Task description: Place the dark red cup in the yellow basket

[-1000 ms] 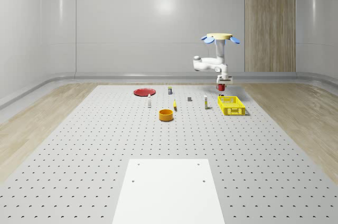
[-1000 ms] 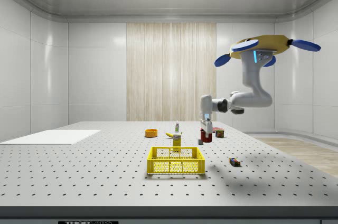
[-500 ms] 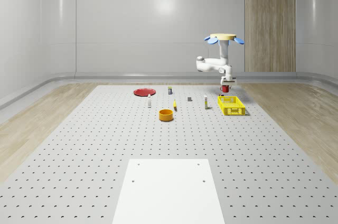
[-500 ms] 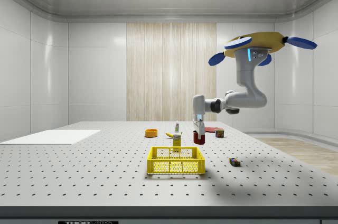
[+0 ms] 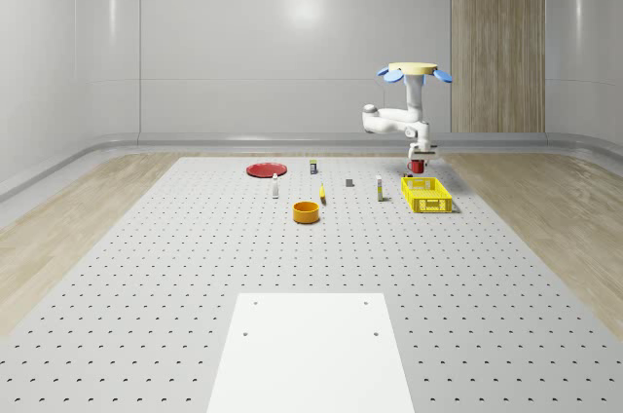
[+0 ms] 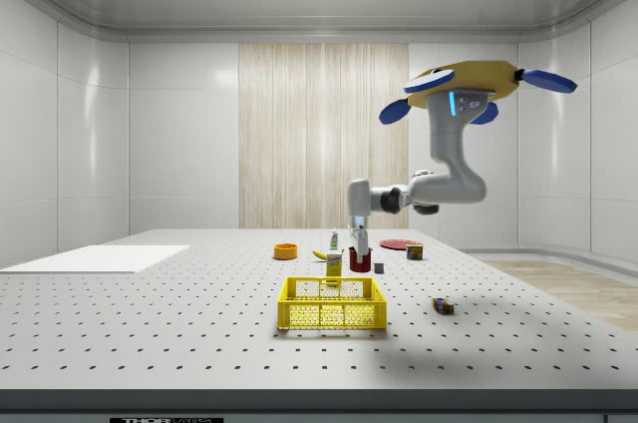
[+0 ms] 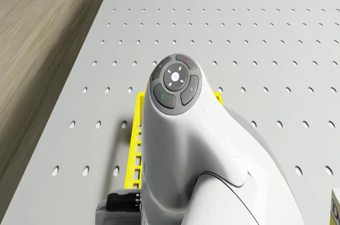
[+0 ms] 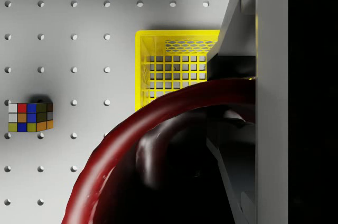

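Observation:
The dark red cup (image 6: 359, 262) hangs in the air, with my gripper (image 6: 359, 254) shut on it from above. In the whole-scene view the cup (image 5: 420, 167) is just above the far end of the yellow basket (image 5: 425, 195). The wrist view looks past the cup's rim (image 8: 132, 139) and one finger (image 8: 248, 71) down onto the basket (image 8: 174, 65), part of which the cup hides. The drone (image 5: 414, 70) hovers above and slightly beyond the basket, its arm bent down. In the drone view, the arm's wrist (image 7: 175, 84) covers most of the basket (image 7: 139, 129).
A Rubik's cube (image 8: 30, 117) lies on the perforated table beside the basket. An orange bowl (image 5: 307, 211), a red plate (image 5: 265, 169) and several small bottles and boxes stand toward the whole-scene view's left. A white panel (image 5: 311, 350) lies at the front.
The drone and arm have carried the cup toward the side view's left and a little lower, from beside the basket to above its far end.

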`<state>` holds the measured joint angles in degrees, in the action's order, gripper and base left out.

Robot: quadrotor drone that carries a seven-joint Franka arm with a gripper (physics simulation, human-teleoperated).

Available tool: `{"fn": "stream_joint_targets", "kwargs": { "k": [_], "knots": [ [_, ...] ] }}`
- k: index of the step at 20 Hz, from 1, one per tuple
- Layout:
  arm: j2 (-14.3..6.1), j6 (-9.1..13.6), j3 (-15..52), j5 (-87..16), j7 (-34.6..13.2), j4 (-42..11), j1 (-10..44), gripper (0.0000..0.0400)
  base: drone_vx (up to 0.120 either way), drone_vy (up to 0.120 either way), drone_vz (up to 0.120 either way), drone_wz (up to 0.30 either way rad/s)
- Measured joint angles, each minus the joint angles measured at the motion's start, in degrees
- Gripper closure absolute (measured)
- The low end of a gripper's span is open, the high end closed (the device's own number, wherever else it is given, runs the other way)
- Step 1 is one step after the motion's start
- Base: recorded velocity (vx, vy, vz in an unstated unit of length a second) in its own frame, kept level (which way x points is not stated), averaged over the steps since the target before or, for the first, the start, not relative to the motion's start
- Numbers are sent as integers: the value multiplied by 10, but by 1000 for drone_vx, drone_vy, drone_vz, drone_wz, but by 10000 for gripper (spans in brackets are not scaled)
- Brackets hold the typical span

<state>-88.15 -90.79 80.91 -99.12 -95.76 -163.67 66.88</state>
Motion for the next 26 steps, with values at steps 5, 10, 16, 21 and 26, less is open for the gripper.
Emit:
{"fn": "stream_joint_targets", "kwargs": {
  "k": [5,10,16,21,26],
  "knots": [
    [-3,-3,0,1,0,0,1,300,120,0,0,0],
    [-7,-6,1,3,-1,0,1,300,120,0,0,0],
    [-10,-9,1,4,-1,0,2,300,120,0,-33,0],
    [-12,-12,1,5,-2,0,2,300,120,0,-112,0],
    [-15,-14,0,4,-2,1,3,300,88,0,0,0]
  ]
}}
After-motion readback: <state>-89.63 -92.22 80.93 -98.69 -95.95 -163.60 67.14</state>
